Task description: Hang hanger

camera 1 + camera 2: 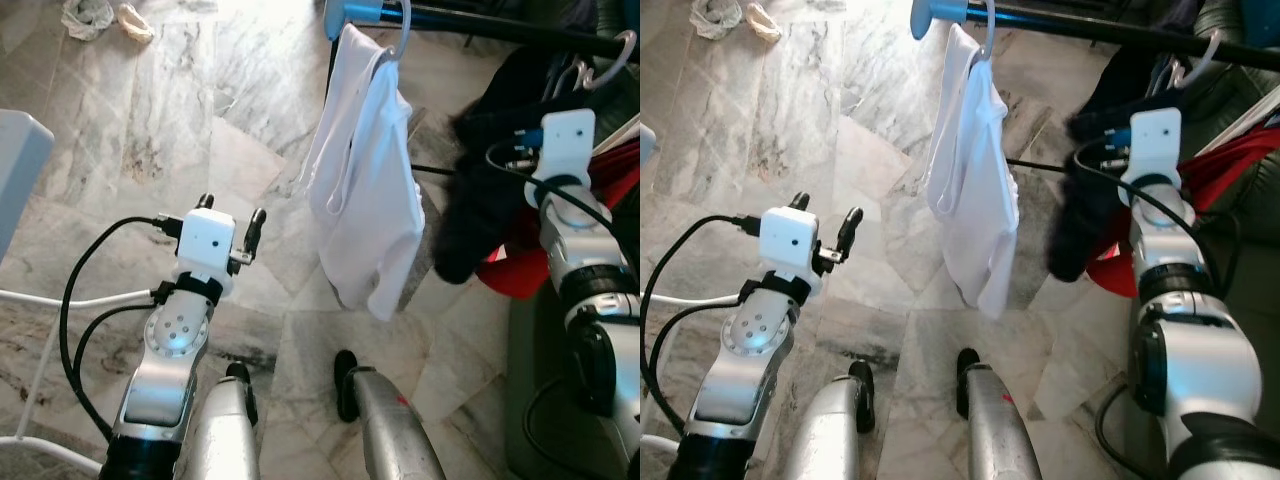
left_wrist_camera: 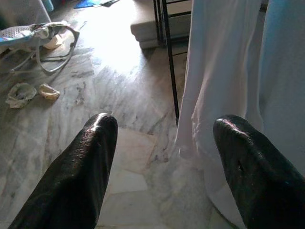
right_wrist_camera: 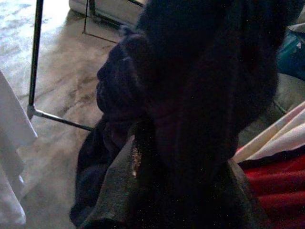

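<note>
I am holding my left gripper (image 1: 231,218) out over the marble floor (image 1: 200,120), its two black fingers (image 2: 81,167) spread wide with nothing between them. Ahead and to its right, a white garment (image 1: 365,190) is hanging on a pale hanger (image 1: 398,38), whose hook is sitting over the dark rail (image 1: 520,30) of the clothes rack, just beside the rail's blue end cap (image 1: 352,14). So the hanger is hanging up on the rail, well apart from my left fingers, which are pointing toward the garment's lower hem from the floor side.

My right gripper (image 3: 157,157) is reaching into the dark clothing (image 1: 490,170) hanging further along the same rail, with red fabric (image 1: 525,270) just below it. I cannot tell whether its fingers are spread or closed; the dark cloth is hiding them. A second pale hanger hook (image 1: 612,58) is showing over the rail above that clothing.
</note>
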Motion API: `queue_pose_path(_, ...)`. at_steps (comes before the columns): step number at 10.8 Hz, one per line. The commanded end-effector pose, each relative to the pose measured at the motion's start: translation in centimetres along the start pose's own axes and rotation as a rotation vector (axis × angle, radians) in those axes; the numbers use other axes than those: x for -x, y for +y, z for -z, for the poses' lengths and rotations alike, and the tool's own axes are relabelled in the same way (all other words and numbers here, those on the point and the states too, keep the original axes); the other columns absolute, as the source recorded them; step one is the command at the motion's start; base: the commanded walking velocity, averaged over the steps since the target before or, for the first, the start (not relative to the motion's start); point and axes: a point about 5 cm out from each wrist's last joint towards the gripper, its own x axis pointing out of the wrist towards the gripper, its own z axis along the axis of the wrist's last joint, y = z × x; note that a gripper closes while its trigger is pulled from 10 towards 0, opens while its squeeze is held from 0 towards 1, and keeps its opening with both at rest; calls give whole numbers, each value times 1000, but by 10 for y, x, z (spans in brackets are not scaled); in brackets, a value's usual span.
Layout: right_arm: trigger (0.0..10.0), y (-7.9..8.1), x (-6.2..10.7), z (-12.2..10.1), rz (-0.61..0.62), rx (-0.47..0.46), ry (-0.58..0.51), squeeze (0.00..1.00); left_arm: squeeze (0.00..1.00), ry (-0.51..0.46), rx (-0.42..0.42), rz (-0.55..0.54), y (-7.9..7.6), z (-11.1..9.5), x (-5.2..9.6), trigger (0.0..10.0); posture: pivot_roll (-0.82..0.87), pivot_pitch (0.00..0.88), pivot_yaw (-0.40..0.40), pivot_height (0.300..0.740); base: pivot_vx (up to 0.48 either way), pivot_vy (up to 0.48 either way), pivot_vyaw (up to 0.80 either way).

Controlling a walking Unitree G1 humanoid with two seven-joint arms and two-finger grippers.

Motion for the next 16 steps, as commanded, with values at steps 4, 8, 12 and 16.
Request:
queue_pose_path(4, 0, -1, 7, 20, -97, 19, 66, 0, 0, 41, 12, -8, -4, 9, 4, 10000, 6, 384, -29, 740, 0, 0, 0)
queue_pose_path(8, 0, -1, 9, 17, -106, 2, 18, 0, 0, 42, 10, -6, -3, 9, 3, 10000, -5, 387, -26, 740, 0, 0, 0)
queue_pose_path(12, 0, 16, 29, -5, -26, -116, -246, 0, 0, 34, 0, -25, -5, 9, 2, 10000, -23, 383, -37, 740, 0, 0, 0)
queue_pose_path(16, 10000, 40, 90, 29, 32, -27, -247, 0, 0, 28, 12, -43, -7, 9, 4, 10000, -18, 379, -44, 740, 0, 0, 0)
